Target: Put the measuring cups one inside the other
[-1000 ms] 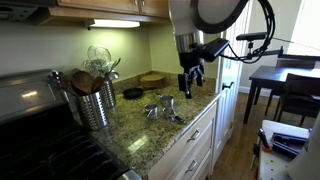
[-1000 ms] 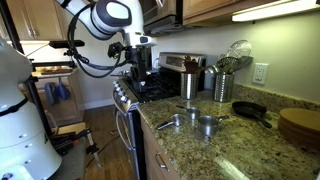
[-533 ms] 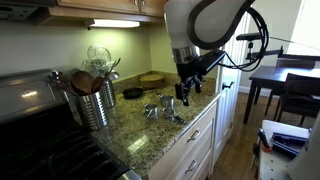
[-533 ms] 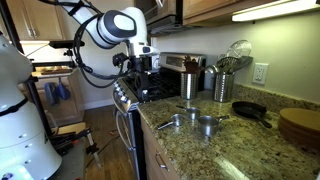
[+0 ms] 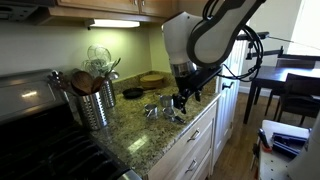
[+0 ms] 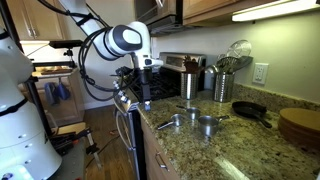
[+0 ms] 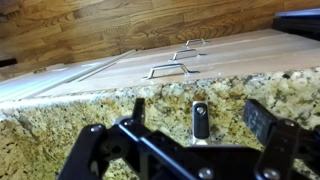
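Note:
Several small shiny silver measuring cups lie apart on the granite counter, one (image 5: 152,110) beside another (image 5: 168,104) in an exterior view, and again in the exterior view from the stove side (image 6: 180,121) (image 6: 207,124). My gripper (image 5: 182,99) (image 6: 147,94) hangs low at the counter's front edge, just beside the cups. In the wrist view the gripper (image 7: 185,135) is open and empty. One cup's flat handle (image 7: 200,121) lies on the granite between the fingers; its bowl is hidden by the gripper body.
A ribbed steel utensil holder (image 5: 97,103) (image 6: 221,85) with wooden spoons stands by the stove (image 6: 160,85). A small dark pan (image 5: 133,93) (image 6: 250,111) and a round wooden board (image 5: 152,79) (image 6: 300,125) sit farther back. Cabinet drawers (image 7: 180,68) lie below the counter edge.
The arm has come down and moved toward the cups at the counter's front edge. The gripper has stayed open. The cups have not moved.

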Controlling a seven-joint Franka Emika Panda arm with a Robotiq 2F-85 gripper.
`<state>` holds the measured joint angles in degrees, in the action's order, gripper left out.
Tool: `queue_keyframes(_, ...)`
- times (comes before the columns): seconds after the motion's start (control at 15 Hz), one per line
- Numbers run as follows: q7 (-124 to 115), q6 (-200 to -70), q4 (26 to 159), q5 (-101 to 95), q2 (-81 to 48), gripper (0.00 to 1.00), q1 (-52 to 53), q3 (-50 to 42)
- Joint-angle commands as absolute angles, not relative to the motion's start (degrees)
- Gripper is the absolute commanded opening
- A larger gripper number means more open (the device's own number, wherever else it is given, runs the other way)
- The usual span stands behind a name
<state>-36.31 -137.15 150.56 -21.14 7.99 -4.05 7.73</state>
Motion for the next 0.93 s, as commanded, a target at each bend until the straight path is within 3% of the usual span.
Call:
queue_keyframes(0.0, -41.81, -140.81, 149.03, -24.39, 3.22, 1.0, -4.25, 6.07)
queue_keyframes(0.87, -35.91, -152.87, 141.34, -25.86, -10.04, 1.0, -2.43, -2.95)
